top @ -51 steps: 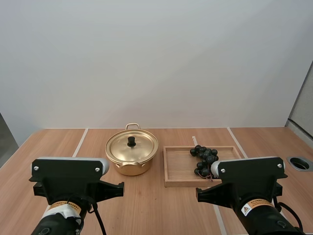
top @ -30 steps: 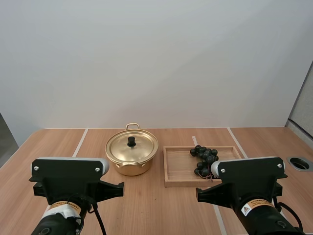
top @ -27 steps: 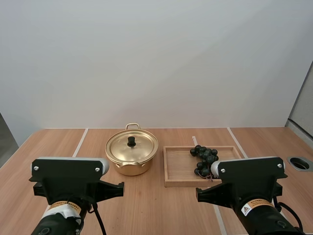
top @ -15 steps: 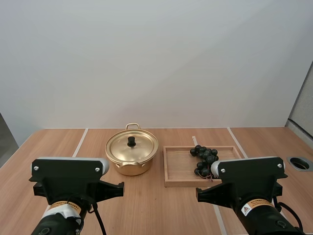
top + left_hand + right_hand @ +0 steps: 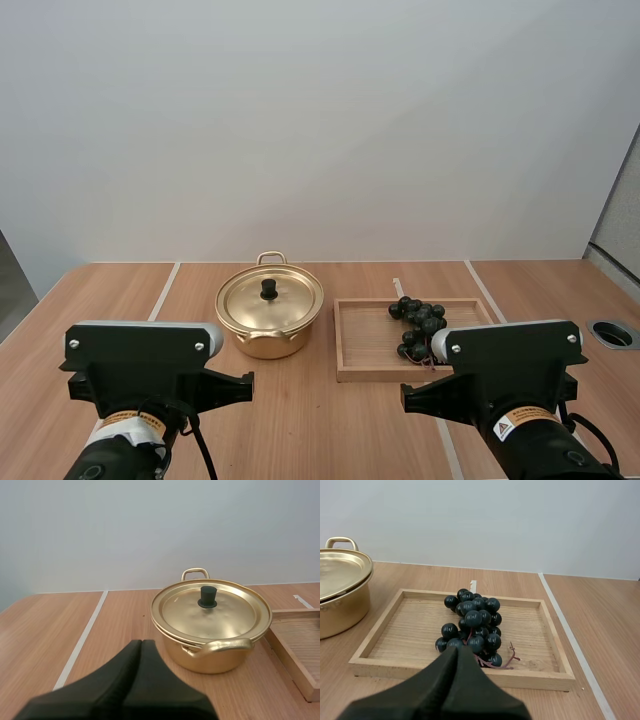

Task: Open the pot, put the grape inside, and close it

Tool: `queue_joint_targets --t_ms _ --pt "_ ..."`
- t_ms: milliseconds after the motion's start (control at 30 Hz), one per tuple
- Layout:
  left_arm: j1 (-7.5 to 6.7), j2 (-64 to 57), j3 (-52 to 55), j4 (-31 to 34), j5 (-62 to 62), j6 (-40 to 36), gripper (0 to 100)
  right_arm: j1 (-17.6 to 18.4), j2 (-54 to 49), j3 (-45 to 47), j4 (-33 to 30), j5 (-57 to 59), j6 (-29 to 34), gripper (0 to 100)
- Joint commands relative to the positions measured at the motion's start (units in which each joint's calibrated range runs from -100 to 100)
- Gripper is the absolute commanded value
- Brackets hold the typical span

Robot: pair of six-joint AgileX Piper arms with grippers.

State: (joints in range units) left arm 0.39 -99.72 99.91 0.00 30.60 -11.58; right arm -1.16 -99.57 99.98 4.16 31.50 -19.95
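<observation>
A golden pot (image 5: 269, 318) stands on the table with its lid (image 5: 270, 296) on, a black knob (image 5: 269, 289) at the lid's middle. Beside it to the right, a bunch of dark grapes (image 5: 418, 322) lies in a wooden tray (image 5: 365, 345). In the left wrist view my left gripper (image 5: 141, 645) is shut on nothing, its fingers lying together a short way in front of the pot (image 5: 211, 624). My right gripper (image 5: 457, 651) is likewise shut, its tip just short of the tray's near rim (image 5: 460, 672), with the grapes (image 5: 472, 626) right behind it.
Both arms' bases (image 5: 148, 385) (image 5: 505, 383) sit at the near table edge. A round hole (image 5: 613, 333) is set in the table at the far right. White lines (image 5: 163, 292) run across the wooden tabletop.
</observation>
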Motion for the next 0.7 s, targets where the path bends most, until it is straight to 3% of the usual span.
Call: queue_joint_targets --t_ms 0,500,667 --pt "0.1 -0.28 0.09 -1.03 -1.3 -0.17 0 0.08 -0.43 0.02 -0.33 0.06 0.27 0" --pt "0.1 -0.28 0.09 -1.03 -1.3 -0.17 0 0.08 -0.43 0.02 -1.18 -1.11 0.27 0" --pt "0.1 -0.28 0.09 -1.58 -17.56 0.06 0 0.08 -0.43 -1.12 -1.94 -3.25 0.27 0"
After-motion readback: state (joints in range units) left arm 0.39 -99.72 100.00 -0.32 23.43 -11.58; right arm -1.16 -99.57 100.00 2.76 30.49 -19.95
